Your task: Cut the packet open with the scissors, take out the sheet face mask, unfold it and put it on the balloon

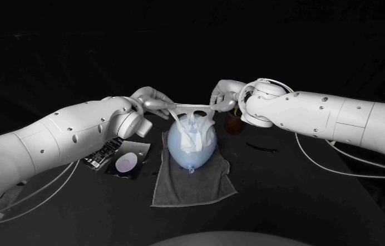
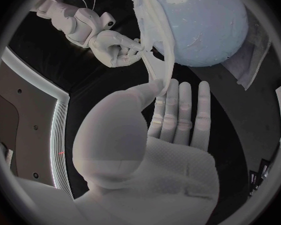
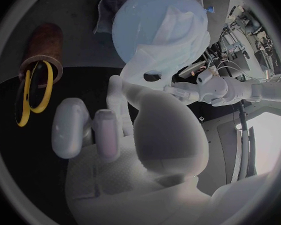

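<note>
Where the mask hangs: sheet face mask [image 1: 192, 124] stretched taut between both hands, its top edge a tight strip and the rest draping down over the far end of the balloon [image 1: 186, 150].
Left hand [image 1: 152, 100]: pinching one end of the mask, thumb against a finger, the other fingers held out straight. It sits just above the balloon's far end.
Right hand [image 1: 223, 97]: fingers curled tight on the mask's other end, level with its partner.
Balloon: pale blue, lying on the grey towel [image 1: 191, 187] in the middle of the tabletop [image 1: 305, 201], knot towards the near edge.
Packet [image 1: 116, 158]: flat, just beside the towel's left edge.
Scissors [image 3: 29, 92]: yellow handles up in a brown cup [image 3: 43, 47], near the right hand, not touching it.
</note>
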`<act>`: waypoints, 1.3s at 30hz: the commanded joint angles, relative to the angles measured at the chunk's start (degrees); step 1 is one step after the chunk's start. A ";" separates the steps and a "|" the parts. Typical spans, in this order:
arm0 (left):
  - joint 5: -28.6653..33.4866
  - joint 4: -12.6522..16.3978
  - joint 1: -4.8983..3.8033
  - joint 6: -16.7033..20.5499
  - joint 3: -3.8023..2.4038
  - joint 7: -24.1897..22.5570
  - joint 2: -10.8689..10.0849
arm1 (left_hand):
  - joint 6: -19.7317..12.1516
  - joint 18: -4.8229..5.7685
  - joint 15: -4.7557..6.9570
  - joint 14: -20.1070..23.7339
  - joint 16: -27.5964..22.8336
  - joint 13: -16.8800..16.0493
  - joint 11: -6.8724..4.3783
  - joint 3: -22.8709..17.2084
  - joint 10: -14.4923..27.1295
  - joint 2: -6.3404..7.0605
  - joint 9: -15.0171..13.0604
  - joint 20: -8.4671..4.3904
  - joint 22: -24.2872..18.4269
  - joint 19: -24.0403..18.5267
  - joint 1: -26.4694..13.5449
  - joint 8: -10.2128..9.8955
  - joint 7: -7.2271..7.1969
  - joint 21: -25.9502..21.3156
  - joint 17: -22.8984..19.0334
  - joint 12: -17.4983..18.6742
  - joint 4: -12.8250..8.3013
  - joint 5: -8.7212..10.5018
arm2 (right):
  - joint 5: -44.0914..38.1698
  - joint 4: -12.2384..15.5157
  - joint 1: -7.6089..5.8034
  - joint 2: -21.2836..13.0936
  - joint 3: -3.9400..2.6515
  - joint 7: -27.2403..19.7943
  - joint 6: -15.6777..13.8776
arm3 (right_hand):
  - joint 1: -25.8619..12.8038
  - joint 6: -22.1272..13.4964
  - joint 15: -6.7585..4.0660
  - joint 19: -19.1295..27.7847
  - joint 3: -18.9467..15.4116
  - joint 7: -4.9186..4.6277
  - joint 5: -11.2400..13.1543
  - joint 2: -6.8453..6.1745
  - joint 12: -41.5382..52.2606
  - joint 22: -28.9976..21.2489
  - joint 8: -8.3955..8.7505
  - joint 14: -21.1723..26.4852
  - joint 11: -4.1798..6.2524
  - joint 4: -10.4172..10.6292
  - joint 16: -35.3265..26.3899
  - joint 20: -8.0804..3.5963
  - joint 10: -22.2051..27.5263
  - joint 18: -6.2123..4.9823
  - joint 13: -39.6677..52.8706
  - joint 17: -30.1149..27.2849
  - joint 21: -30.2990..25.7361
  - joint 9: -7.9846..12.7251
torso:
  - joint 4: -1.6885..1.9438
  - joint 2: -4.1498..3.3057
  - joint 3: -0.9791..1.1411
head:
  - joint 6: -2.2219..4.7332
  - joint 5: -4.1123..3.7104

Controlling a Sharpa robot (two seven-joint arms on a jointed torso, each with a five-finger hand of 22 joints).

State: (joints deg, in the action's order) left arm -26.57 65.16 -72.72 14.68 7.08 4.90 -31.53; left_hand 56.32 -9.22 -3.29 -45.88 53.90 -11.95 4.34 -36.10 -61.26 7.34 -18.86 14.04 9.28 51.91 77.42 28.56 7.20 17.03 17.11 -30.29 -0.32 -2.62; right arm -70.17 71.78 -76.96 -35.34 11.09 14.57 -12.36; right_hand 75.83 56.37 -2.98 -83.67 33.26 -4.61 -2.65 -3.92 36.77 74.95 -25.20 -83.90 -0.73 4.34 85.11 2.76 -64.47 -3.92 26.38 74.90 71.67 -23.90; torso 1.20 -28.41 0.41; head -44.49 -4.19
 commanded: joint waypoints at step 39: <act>-3.37 -3.66 0.94 5.78 -0.07 10.75 2.77 | -12.34 4.29 -7.62 15.28 -7.61 8.29 8.08 21.66 15.44 3.65 5.51 2.71 -6.03 -21.86 2.89 -13.08 7.97 -10.80 -7.48 8.73 17.13 -0.20 | 9.83 -5.51 2.09 2.43 0.02 -1.06 -6.91 | -5.14 -12.10 5.31 4.73 -5.34 -6.81 -0.26 -4.37 -13.89 4.88 8.79 -0.38 -6.60 4.91 -3.33 4.89 13.86 -2.43 -11.79 -8.99 -17.24 5.37 | -0.13 -1.02 0.04 | 0.56 0.02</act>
State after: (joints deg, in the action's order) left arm -29.82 61.58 -71.75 21.45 7.07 14.40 -28.88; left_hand 44.20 -5.26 -10.96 -30.76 46.37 -3.70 12.42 -14.66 -45.93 11.02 -13.35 16.74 3.36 30.65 80.02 15.71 11.38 6.44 9.70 -21.61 16.81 -3.01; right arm -61.47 65.94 -74.89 -32.75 11.12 13.19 -17.88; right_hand 70.40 43.71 1.85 -78.69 28.27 -11.33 -3.01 -8.28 23.22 74.95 -16.61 -84.03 -7.20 9.28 81.78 7.22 -50.26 -5.31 14.74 65.82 54.22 -18.62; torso 1.07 -29.40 0.44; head -43.96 -4.15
